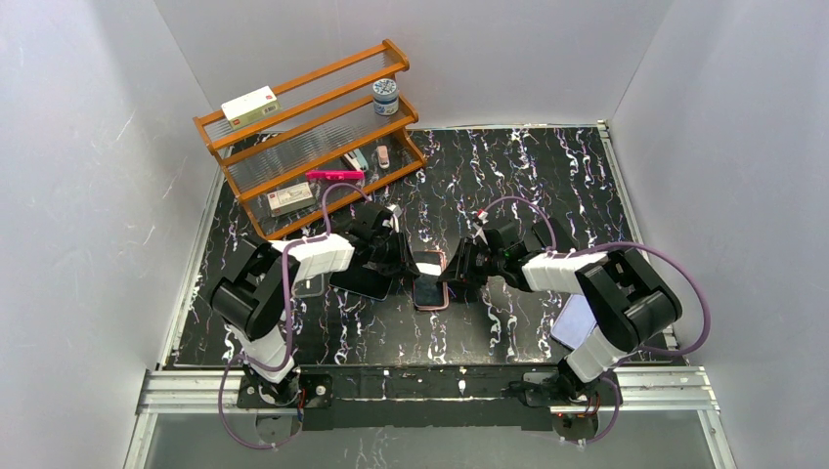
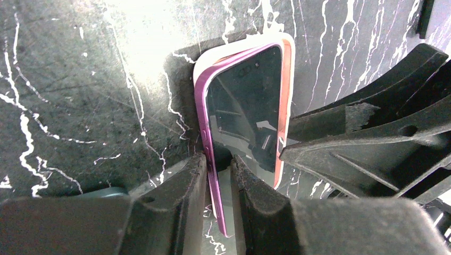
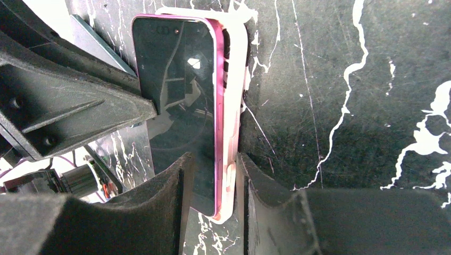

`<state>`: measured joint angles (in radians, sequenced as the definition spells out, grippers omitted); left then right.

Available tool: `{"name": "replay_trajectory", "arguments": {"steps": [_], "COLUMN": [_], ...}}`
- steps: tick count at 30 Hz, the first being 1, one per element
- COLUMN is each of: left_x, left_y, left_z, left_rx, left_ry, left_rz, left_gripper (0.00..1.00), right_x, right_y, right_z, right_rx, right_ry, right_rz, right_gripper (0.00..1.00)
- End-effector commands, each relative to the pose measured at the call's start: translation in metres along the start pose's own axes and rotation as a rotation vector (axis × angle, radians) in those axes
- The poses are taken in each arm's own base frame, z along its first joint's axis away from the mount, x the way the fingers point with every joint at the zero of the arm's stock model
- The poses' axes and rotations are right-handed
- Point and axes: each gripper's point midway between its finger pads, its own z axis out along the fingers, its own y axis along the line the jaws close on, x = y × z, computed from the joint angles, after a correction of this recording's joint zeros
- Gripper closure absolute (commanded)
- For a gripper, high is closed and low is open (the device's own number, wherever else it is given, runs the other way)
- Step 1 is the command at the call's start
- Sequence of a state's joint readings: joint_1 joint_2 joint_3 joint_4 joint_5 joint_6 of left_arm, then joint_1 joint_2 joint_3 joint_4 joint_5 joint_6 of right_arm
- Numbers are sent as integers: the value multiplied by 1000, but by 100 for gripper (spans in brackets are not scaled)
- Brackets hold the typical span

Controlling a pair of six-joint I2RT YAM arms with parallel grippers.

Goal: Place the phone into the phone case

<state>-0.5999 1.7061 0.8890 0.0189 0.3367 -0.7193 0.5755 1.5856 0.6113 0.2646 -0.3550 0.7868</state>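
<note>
The phone [image 1: 430,291] has a dark screen and a magenta frame. It lies partly in the pale pink-white phone case [image 1: 431,307] at the table's middle. In the left wrist view the phone [image 2: 244,101] is tilted, its left edge raised off the case rim [image 2: 205,64]. My left gripper [image 2: 219,172] is shut narrowly on that raised edge. In the right wrist view my right gripper [image 3: 213,170] straddles the other long side. One finger is over the phone [image 3: 175,106] screen and the other is against the case wall [image 3: 236,79], with slack between the jaws. Both grippers [image 1: 406,264] [image 1: 459,272] face each other across the phone.
A wooden shelf rack [image 1: 313,137] with boxes, a jar and small items stands at the back left. A dark flat slab [image 1: 360,281] and a clear case [image 1: 308,285] lie under the left arm. A lavender phone-like slab [image 1: 577,318] lies beside the right arm.
</note>
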Motion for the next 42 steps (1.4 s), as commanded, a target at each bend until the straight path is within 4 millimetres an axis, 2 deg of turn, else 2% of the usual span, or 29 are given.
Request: {"name": "replay_trajectory", "arguments": {"steps": [1, 9, 17, 24, 28, 33, 39, 42], "left_x": [6, 18, 31, 39, 46, 54, 56, 56], "left_y": [-15, -19, -25, -38, -28, -29, -54, -53], "left_z": [6, 11, 2, -4, 0, 4, 2, 2], "left_rx": [34, 32, 54, 94, 67, 72, 217, 212], "left_ry": [31, 47, 75, 83, 95, 109, 115, 110], "left_rz": [24, 22, -52, -103, -107, -113, -192, -191], "left_gripper": [81, 77, 78, 85, 88, 91, 92, 92], "right_x": [-4, -5, 0, 4, 5, 6, 3, 3], "right_y": [5, 6, 3, 1, -2, 4, 20, 27], "right_z": [4, 9, 6, 9, 10, 7, 4, 3], "right_rx": [-36, -62, -98, -131, -142, -184, -261, -305], "right_ry": [-10, -7, -25, -12, -8, 0, 11, 18], "right_rz": [-10, -3, 46, 90, 107, 120, 137, 147], "right_gripper": [58, 59, 60, 60, 60, 60, 59, 59]}}
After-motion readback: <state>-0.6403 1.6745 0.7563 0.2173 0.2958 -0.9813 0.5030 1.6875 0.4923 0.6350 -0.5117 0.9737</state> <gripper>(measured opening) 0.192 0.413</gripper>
